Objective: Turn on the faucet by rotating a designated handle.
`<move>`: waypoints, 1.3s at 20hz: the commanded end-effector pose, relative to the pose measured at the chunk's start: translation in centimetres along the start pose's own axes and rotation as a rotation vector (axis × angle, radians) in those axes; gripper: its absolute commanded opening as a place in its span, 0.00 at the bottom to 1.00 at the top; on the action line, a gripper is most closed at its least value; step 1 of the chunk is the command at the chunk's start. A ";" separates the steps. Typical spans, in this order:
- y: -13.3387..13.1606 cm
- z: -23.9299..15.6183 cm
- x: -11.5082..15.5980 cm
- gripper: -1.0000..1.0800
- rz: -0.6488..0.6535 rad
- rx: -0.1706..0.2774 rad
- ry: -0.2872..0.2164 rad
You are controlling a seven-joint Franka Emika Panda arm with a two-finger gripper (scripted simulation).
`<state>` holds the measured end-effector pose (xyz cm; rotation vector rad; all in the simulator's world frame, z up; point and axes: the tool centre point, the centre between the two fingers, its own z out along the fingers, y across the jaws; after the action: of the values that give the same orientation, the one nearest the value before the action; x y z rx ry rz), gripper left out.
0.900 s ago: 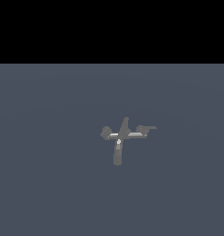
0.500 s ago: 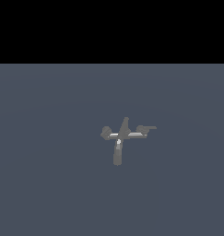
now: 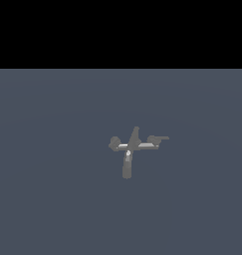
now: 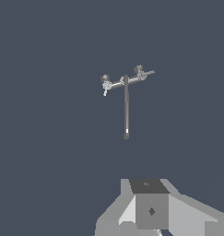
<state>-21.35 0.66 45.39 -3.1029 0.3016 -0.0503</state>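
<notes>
The faucet (image 3: 133,146) is a small grey cross-shaped fixture standing on the flat grey ground. Its crossbar (image 3: 137,146) carries the handle (image 3: 156,139), a dark knob with a thin lever bar, at the end toward the exterior view's right. A stubby knob (image 3: 114,143) sits at the other end. The spout (image 3: 127,165) points toward the camera. The wrist view shows the faucet (image 4: 126,81), the handle (image 4: 143,73) and the long spout (image 4: 126,110) well away from my gripper (image 4: 150,208). Only grey blocky parts of the gripper show, and nothing is held. The arm is out of the exterior view.
The ground (image 3: 53,189) is a plain dark grey-blue surface all around the faucet. A black band fills the top of the exterior view. No other objects show.
</notes>
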 end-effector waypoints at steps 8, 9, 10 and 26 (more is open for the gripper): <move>-1.0 7.0 5.0 0.00 0.233 -0.005 -0.002; -1.0 7.8 5.6 0.00 0.261 -0.006 -0.002; -1.1 8.6 6.2 0.00 0.288 -0.007 -0.002; 0.6 20.4 14.9 0.00 0.680 -0.017 -0.005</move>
<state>-6.88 -2.01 26.52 -2.8543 1.2697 -0.0257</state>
